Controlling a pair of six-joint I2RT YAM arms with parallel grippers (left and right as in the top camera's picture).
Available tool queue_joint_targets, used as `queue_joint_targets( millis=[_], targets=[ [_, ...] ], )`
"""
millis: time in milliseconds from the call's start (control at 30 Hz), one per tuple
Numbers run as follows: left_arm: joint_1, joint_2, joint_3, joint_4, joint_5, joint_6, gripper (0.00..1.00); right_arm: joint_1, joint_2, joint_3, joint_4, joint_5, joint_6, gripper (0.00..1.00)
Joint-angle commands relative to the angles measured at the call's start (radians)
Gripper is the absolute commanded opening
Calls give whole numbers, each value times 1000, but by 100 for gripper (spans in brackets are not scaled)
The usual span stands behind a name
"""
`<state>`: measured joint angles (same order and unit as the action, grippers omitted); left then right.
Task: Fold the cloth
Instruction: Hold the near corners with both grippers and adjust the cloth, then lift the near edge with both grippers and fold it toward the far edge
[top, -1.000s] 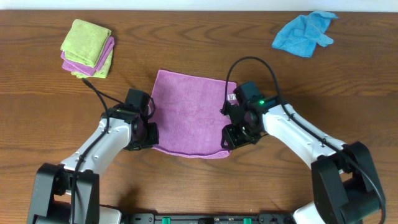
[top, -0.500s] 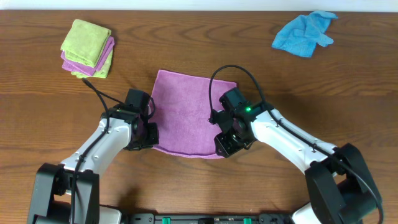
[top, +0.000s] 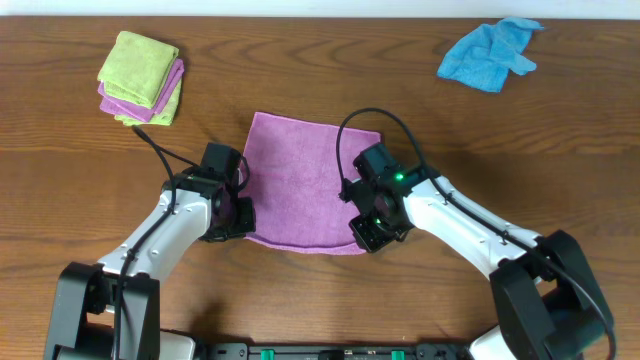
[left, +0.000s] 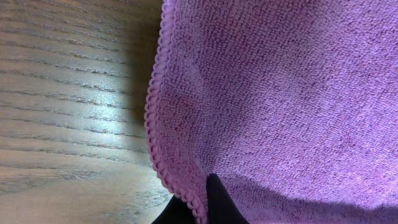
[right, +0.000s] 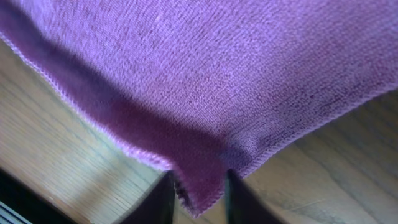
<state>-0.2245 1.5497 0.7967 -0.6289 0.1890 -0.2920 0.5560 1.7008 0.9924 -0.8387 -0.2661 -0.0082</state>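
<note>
Right now you have the mauve-purple square terry cloth (top: 300, 185) lying flat near the middle of the brown wooden table (top: 560, 150), with its near edge facing the robot. Both arms work that near edge, one at each corner. To my eye this sets up the first fold: once both near corners are held, you can carry that edge over to the far one.

Your left gripper (top: 238, 215) sits at the near-left corner. In the left wrist view its dark fingers are closed tight on the stitched hem, with cloth caught between them. Your right gripper (top: 368, 232) is at the near-right corner. In the right wrist view its two fingers (right: 160, 196) stand close together with the corner's fabric filling the narrow gap, so I read it as still closing on the cloth.

Both forearms reach in from the near side and slant toward the centre. The wrists are low over the table and tipped down at the corners. A black cable loops above the right wrist.

The lime-green folded cloth (top: 140, 78) at far left and the crumpled bright blue cloth (top: 488, 52) at far right lie well apart from the work.
</note>
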Motion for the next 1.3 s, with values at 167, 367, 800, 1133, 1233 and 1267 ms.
queue_joint_targets(
  millis=[167,367,800,1133,1233,1267],
  targets=[
    [2,4,1,-14,11,-4,6,5,5,-8,-12,-17,-4,1],
    [2,-3,29,-72,14,-4,6,-10,5,7,-22,-22,21,2],
    [2,-116,207,-208,42,-37,6,-90,-137,107,-68,25,71,2],
    [2,-116,208,-23,11,-53,6,-154,-162,107,-29,46,150,1],
    [2,-97,208,77,-4,-51,5,-174,-161,107,37,46,162,2],
    [2,-85,208,104,-14,-51,6,-176,-161,107,64,46,162,1]
  ],
)
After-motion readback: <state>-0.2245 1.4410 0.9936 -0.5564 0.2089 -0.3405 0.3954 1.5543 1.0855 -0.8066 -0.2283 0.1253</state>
